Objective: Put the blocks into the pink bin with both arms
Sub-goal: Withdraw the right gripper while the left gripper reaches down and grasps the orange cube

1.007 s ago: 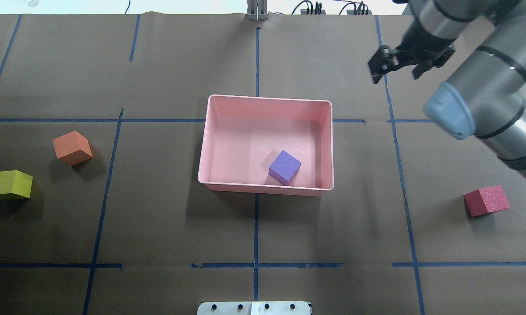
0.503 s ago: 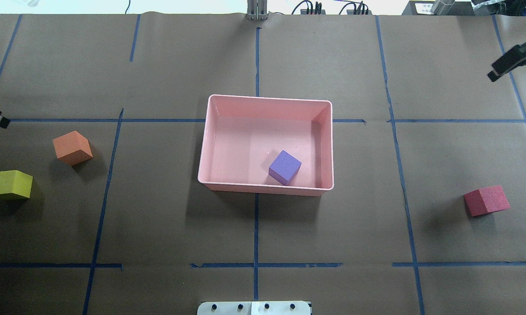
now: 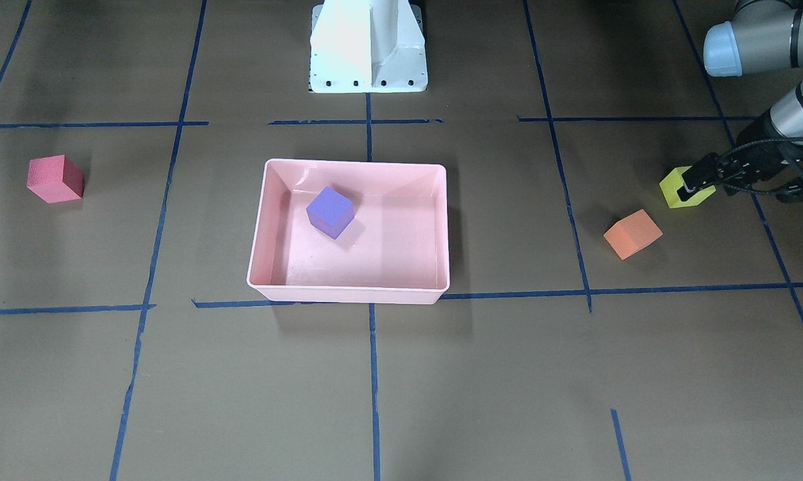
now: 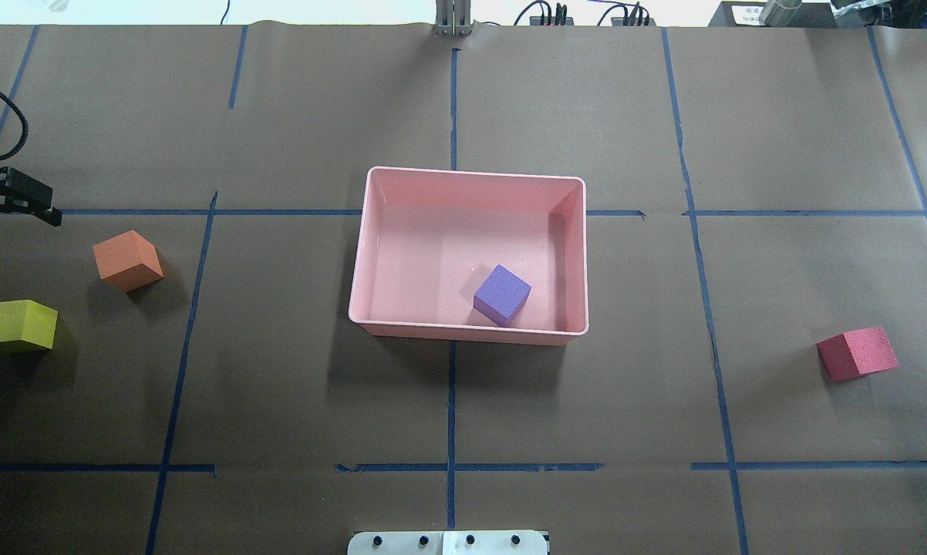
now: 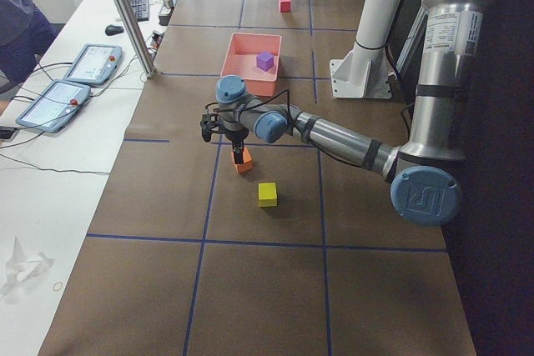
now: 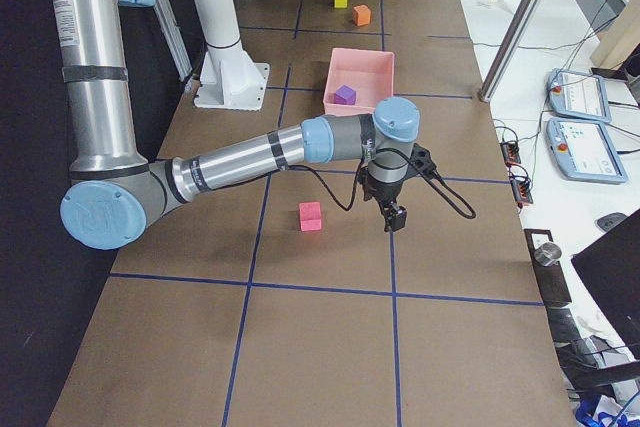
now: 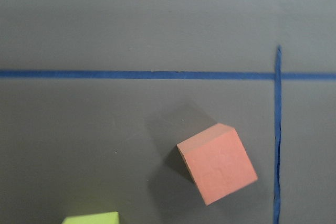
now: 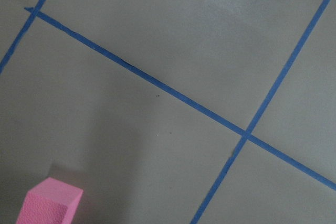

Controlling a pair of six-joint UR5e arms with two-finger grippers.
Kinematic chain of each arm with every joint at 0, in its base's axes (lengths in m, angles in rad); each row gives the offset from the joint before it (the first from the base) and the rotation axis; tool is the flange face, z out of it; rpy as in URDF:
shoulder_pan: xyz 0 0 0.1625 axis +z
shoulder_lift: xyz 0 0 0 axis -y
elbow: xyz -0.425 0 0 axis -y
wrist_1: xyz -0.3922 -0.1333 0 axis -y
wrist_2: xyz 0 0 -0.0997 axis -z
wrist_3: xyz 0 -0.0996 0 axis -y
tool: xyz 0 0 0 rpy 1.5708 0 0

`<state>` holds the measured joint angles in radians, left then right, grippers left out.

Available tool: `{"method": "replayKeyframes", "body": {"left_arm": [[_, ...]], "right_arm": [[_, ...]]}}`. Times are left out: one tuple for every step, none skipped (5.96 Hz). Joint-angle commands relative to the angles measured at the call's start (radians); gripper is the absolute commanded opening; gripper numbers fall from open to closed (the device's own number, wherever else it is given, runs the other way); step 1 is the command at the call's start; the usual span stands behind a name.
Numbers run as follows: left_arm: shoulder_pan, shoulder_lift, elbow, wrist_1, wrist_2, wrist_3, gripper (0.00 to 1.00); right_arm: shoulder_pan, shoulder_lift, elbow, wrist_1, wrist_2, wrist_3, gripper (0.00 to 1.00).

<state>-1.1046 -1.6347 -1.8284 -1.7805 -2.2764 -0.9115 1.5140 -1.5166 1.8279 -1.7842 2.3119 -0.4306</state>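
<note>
The pink bin (image 4: 471,173) sits mid-table with the purple cube (image 4: 502,294) inside, near its front right corner. The orange cube (image 4: 128,260) and yellow-green cube (image 4: 18,325) lie on the paper at the left, the red cube (image 4: 857,353) at the right. My left gripper (image 4: 15,220) is open and empty, hovering just behind the orange cube; the left wrist view shows that cube (image 7: 218,170) below. In the front view a finger (image 3: 699,175) partly hides the yellow-green cube (image 3: 675,195). My right gripper (image 6: 395,215) hangs just beyond the red cube (image 6: 310,216); it is open and empty.
The white pedestal base (image 3: 368,47) stands at the robot's side of the table. Blue tape lines grid the brown paper. A metal post (image 5: 125,14) and operator tablets (image 5: 83,81) stand on the side table beyond the far edge.
The right arm has swung out of the overhead view at the upper right. The left gripper has come in at the left edge behind the orange cube. No cube has moved.
</note>
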Motion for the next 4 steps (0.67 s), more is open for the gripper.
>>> {"method": "replayKeyframes", "body": {"left_arm": [[0.121, -0.039, 0.023, -0.002, 0.127, -0.223, 1.00], [0.146, -0.051, 0.035, -0.002, 0.142, -0.246, 1.00], [0.161, -0.063, 0.055, -0.002, 0.144, -0.245, 1.00], [0.164, -0.103, 0.102, -0.004, 0.144, -0.247, 1.00]], "right_arm": [[0.083, -0.072, -0.001, -0.001, 0.004, -0.126, 1.00], [0.083, -0.080, -0.001, 0.002, 0.007, -0.128, 1.00], [0.083, -0.082, -0.002, 0.002, 0.007, -0.128, 1.00], [0.083, -0.082, -0.002, 0.002, 0.007, -0.128, 1.00]]}}
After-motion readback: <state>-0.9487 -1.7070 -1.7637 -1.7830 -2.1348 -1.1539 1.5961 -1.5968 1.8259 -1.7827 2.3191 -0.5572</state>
